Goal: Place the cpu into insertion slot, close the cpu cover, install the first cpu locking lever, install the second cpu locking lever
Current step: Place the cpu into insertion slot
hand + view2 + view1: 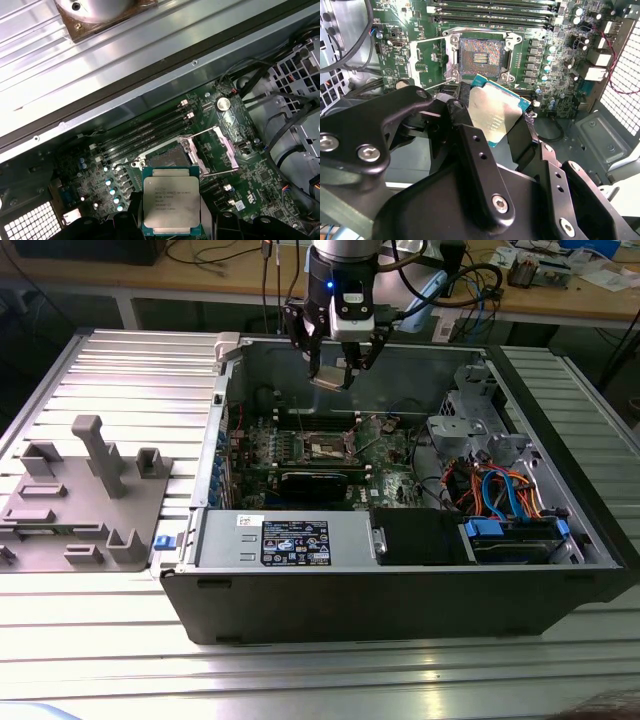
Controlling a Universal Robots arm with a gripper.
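Observation:
My gripper [335, 368] hangs over the back of the open computer case, shut on the cpu [330, 378], a small square chip with a silvery top. In both wrist views the cpu [495, 112] [171, 202] sits between the black fingers [470, 145], held above the green board and a little short of the insertion slot [481, 56] [167, 159]. The insertion slot [328, 447] lies bare, its dark centre showing. The cpu cover [227, 144], a thin metal frame, stands swung open beside the slot. A thin wire lever [220, 173] lies out next to it.
Long memory slots [145, 132] run beside the socket. A black card [315, 483] and the grey power supply box [285, 540] lie nearer the case front. A drive cage with coloured cables [500, 490] is on the exterior view's right. A grey fixture tray [80, 500] rests outside the case.

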